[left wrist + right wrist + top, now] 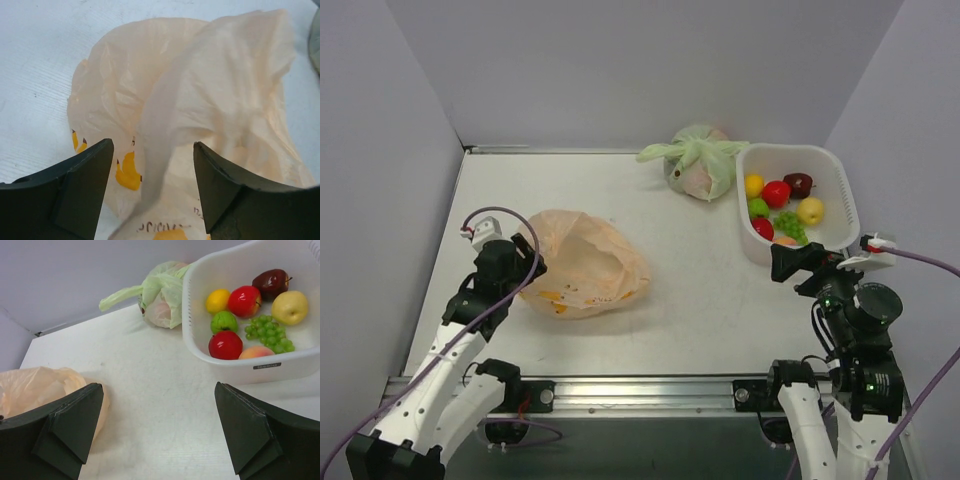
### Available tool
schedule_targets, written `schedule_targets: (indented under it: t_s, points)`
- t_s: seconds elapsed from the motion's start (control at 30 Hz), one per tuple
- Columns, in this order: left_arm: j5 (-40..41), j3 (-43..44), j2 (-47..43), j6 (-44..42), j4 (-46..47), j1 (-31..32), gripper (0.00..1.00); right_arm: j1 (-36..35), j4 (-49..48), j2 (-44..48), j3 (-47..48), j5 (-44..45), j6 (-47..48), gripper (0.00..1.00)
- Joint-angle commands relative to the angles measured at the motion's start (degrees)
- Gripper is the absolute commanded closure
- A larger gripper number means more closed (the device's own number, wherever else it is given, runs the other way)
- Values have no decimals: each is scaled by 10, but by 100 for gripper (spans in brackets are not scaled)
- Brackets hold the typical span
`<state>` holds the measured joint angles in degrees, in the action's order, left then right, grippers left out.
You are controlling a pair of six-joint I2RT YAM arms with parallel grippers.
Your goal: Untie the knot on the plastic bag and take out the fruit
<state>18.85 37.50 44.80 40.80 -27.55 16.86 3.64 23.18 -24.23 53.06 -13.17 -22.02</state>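
Counter: pale, walled on three sides.

Plastic bag: thin peach-orange film with orange-yellow prints. It lies slumped on the left half of the counter, nearer the left edge than the right and about midway between the near and far edges. Its mouth gapes toward the right and the film is crumpled. In the left wrist view the plastic bag fills most of the frame, and one loose strip of film runs down between the two fingers.

Left hand: at the bag's left side, raised well above the counter. Left hand is released, with the fingers spread wide. The film strip passes through the gap, and whether it touches either finger cannot be told.

Right hand: near the right edge, just on the near side of the basket. Right hand is released and holds nothing, with bare counter showing between its fingers. Plastic bag sits at the left of this view, well apart.

Fruit: some in the green bag, the rest inside the white basket in the far right corner. Seen there:
- lemon-yellow piece
- red apple
- dark red apple
- pale yellow piece
- green round piece
- green grapes
- second red piece
- peach-coloured piece

Green bag: pale green and knotted shut. It stands at the far edge against the basket's left side. Green bag has loose ears that stick out left and right.
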Motion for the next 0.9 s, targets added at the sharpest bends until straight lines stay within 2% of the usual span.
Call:
schedule_targets:
  t_s: [0.0,0.23,0.33,0.57,0.87]
  points:
    - [-1,29,-56,-19,-31,-4,23,-30,34,48,2,19,41,0]
    - [9,69,-182,-55,-140,-4,3,-73,84,134,-10,115,71,0]
    - [14,88,-251,-84,-175,-4,3,-85,89,172,-17,146,88,0]
    - [83,101,-415,-150,-184,-3,2,-109,89,264,-64,202,127,0]
    - [99,51,-515,-196,-149,-3,3,-112,82,359,-143,220,167,0]
